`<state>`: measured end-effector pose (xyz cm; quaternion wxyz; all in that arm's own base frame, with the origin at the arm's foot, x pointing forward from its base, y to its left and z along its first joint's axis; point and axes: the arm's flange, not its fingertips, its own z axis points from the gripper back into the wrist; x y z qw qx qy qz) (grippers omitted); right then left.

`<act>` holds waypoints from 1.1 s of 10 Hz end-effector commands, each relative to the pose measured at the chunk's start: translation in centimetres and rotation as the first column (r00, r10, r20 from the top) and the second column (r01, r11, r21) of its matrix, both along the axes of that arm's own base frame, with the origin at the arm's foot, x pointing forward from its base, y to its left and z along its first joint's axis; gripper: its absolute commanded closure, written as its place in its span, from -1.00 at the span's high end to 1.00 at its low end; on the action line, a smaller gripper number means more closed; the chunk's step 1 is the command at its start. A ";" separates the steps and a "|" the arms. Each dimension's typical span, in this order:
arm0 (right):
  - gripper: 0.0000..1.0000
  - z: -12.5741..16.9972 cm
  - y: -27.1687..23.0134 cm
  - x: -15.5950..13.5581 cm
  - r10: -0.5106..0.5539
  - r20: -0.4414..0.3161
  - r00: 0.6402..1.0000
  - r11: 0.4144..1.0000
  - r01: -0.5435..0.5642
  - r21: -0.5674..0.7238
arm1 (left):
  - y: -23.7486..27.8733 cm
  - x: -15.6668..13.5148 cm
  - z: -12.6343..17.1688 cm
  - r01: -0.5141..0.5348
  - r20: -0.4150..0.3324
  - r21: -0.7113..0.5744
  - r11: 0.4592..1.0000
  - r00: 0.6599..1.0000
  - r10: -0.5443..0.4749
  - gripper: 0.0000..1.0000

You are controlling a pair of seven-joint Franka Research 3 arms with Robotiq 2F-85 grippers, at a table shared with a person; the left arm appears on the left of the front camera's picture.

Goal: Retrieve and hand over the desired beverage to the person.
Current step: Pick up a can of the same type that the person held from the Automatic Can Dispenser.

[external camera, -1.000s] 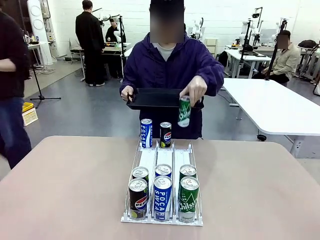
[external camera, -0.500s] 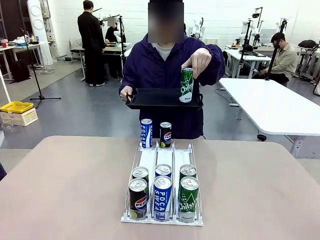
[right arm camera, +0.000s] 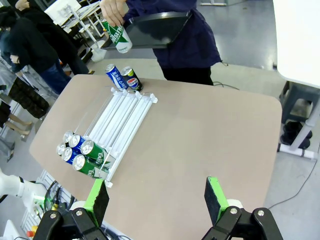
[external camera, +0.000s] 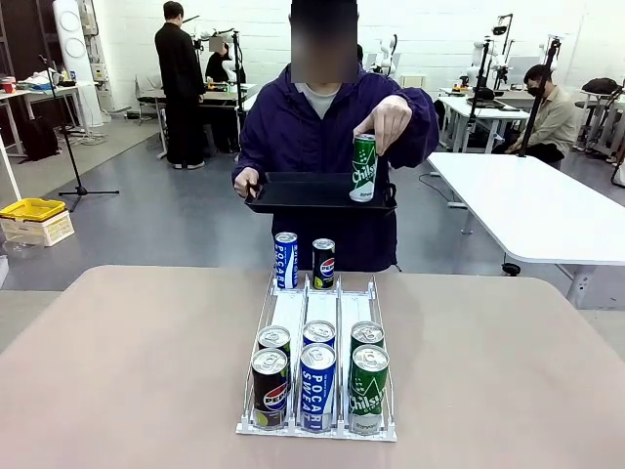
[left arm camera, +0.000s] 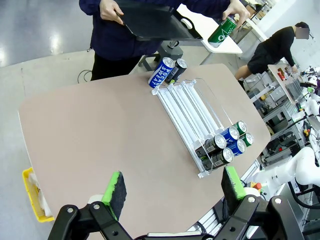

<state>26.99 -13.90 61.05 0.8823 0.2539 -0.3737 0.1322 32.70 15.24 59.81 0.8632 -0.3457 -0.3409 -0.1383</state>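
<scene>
**Fig. Can rack and raised grippers.** A white dispenser rack (external camera: 322,311) is set on the table (external camera: 127,352). A green Chilsung can (external camera: 363,168) is held upright by its top in the person's hand (external camera: 389,119), over the black tray (external camera: 298,191). It is probably being put into the rack. A matching Chilsung can (external camera: 368,389) is stood at the near end of the rack's right lane. It is judged rigid, smooth and weighty if full, and best taken across mid-body. The left gripper (left arm camera: 173,186) and right gripper (right arm camera: 156,199) are held high above the table, jaws apart and empty.
</scene>
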 end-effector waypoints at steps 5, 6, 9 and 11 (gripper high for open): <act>1.00 -0.1 -0.1 0.2 0.019 0.009 1.000 1.000 -0.019 0.009 | 0.1 0.1 0.0 0.016 0.023 -0.006 1.000 1.000 -0.016 1.00; 1.00 -0.1 -0.1 0.2 0.019 0.009 1.000 1.000 -0.019 0.009 | 0.1 0.1 0.0 0.016 0.023 -0.006 1.000 1.000 -0.016 1.00; 1.00 -0.1 -0.1 0.2 0.019 0.009 1.000 1.000 -0.019 0.009 | 0.1 0.1 0.0 0.016 0.023 -0.006 1.000 1.000 -0.016 1.00; 1.00 -0.1 -0.1 0.2 0.019 0.009 1.000 1.000 -0.019 0.009 | 0.1 0.1 0.0 0.016 0.023 -0.006 1.000 1.000 -0.016 1.00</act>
